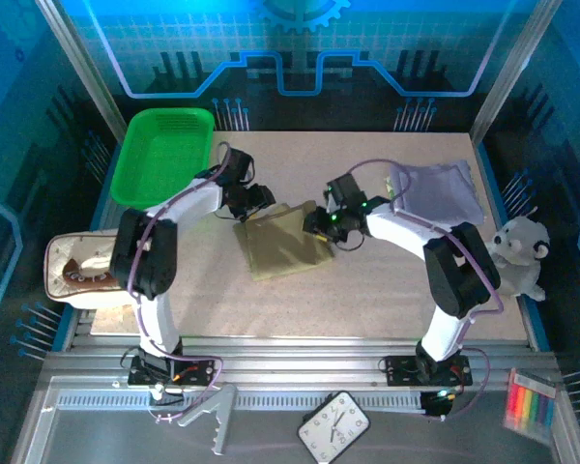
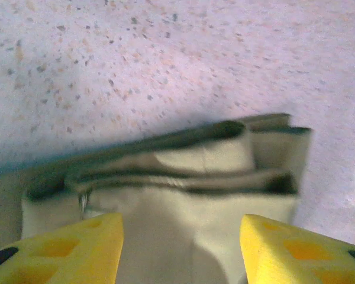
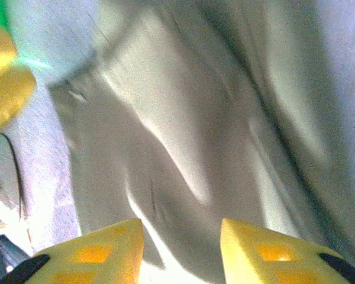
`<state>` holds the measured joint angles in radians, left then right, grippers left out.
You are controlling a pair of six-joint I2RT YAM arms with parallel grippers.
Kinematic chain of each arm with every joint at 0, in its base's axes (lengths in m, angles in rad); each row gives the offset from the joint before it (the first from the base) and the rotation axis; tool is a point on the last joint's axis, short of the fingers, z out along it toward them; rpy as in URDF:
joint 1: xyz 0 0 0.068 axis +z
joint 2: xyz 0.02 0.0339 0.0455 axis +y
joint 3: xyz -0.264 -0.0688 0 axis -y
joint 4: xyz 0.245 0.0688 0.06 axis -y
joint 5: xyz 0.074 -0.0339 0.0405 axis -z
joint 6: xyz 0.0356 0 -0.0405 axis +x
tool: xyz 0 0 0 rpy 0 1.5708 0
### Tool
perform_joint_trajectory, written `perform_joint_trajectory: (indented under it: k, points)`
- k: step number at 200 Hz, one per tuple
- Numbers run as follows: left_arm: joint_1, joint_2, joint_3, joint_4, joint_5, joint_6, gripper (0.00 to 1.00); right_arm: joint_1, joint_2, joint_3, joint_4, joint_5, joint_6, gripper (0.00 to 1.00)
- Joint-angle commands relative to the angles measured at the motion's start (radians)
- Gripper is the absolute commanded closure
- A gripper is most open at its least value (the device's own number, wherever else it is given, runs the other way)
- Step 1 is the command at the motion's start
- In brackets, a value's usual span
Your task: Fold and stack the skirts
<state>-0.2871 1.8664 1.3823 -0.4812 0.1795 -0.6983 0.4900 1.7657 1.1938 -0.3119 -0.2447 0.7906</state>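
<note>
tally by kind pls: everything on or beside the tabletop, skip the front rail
skirts: 2 (olive skirt, lavender skirt)
tray: 1
plush toy: 1
pouch: 1
total: 5

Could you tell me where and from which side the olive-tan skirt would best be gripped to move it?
Probably its layered far-left edge, taken from above. The olive-tan skirt lies folded flat on the table, and the left wrist view shows several layers stacked at that edge, so a pinch there should catch them all. The left claw hangs open over it.
</note>
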Motion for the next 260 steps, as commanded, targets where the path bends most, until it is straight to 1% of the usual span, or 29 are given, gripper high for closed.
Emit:
perform_joint_trajectory:
  k: [1,10,22,29,38,50,57,79,99,129,133,138,145,154,166,174,189,204,234,248,260]
  points:
    - [0.002,-0.140,-0.091,-0.008,0.016,-0.010,0.33,-0.038,0.051,0.136,-0.111,0.039,-0.302,0.55]
    - [0.002,-0.173,-0.129,-0.009,0.018,-0.029,0.27,-0.043,0.092,0.186,-0.149,0.022,-0.385,0.53]
    - [0.002,-0.211,-0.183,-0.006,0.011,-0.055,0.21,-0.044,0.139,0.240,-0.181,-0.013,-0.476,0.50]
    - [0.001,-0.234,-0.214,-0.004,-0.001,-0.070,0.18,-0.044,0.165,0.265,-0.190,-0.034,-0.517,0.42]
    - [0.003,-0.260,-0.254,-0.002,-0.020,-0.092,0.12,-0.043,0.197,0.296,-0.201,-0.057,-0.560,0.39]
    - [0.005,-0.288,-0.299,0.001,-0.046,-0.120,0.02,-0.038,0.235,0.336,-0.218,-0.072,-0.602,0.39]
    - [0.007,-0.302,-0.324,0.005,-0.055,-0.136,0.01,-0.034,0.255,0.358,-0.229,-0.076,-0.625,0.39]
    - [0.018,-0.337,-0.389,0.042,-0.052,-0.184,0.01,-0.020,0.312,0.422,-0.271,-0.064,-0.679,0.40]
    - [0.023,-0.345,-0.409,0.050,-0.051,-0.194,0.01,-0.008,0.355,0.470,-0.301,-0.054,-0.706,0.41]
    - [0.026,-0.336,-0.402,0.043,-0.049,-0.186,0.01,0.007,0.396,0.513,-0.321,-0.059,-0.722,0.50]
    - [0.027,-0.334,-0.401,0.044,-0.047,-0.185,0.01,0.009,0.400,0.517,-0.324,-0.056,-0.724,0.52]
    - [0.028,-0.332,-0.398,0.044,-0.045,-0.185,0.01,0.014,0.404,0.524,-0.328,-0.048,-0.725,0.58]
    - [0.028,-0.328,-0.395,0.043,-0.041,-0.182,0.01,0.019,0.403,0.528,-0.327,-0.038,-0.725,0.70]
    - [0.028,-0.325,-0.390,0.046,-0.034,-0.173,0.01,0.026,0.384,0.522,-0.313,-0.040,-0.724,0.82]
    - [0.029,-0.323,-0.382,0.047,-0.024,-0.144,0.01,0.037,0.336,0.505,-0.283,-0.086,-0.739,0.91]
    - [0.029,-0.322,-0.370,0.038,-0.028,-0.120,0.01,0.042,0.303,0.493,-0.264,-0.129,-0.753,0.94]
    - [0.029,-0.317,-0.356,0.020,-0.042,-0.074,0.01,0.046,0.261,0.474,-0.227,-0.206,-0.765,0.96]
    - [0.028,-0.304,-0.343,-0.005,-0.068,-0.048,0.01,0.042,0.267,0.476,-0.209,-0.246,-0.764,0.97]
    - [0.028,-0.243,-0.328,0.000,-0.057,-0.033,0.05,0.040,0.397,0.554,-0.238,-0.217,-0.728,0.96]
    - [0.028,-0.199,-0.311,-0.009,-0.057,-0.034,0.12,0.039,0.447,0.598,-0.254,-0.172,-0.695,0.94]
    - [0.028,-0.165,-0.301,-0.003,-0.057,-0.034,0.17,0.037,0.465,0.620,-0.253,-0.164,-0.675,0.93]
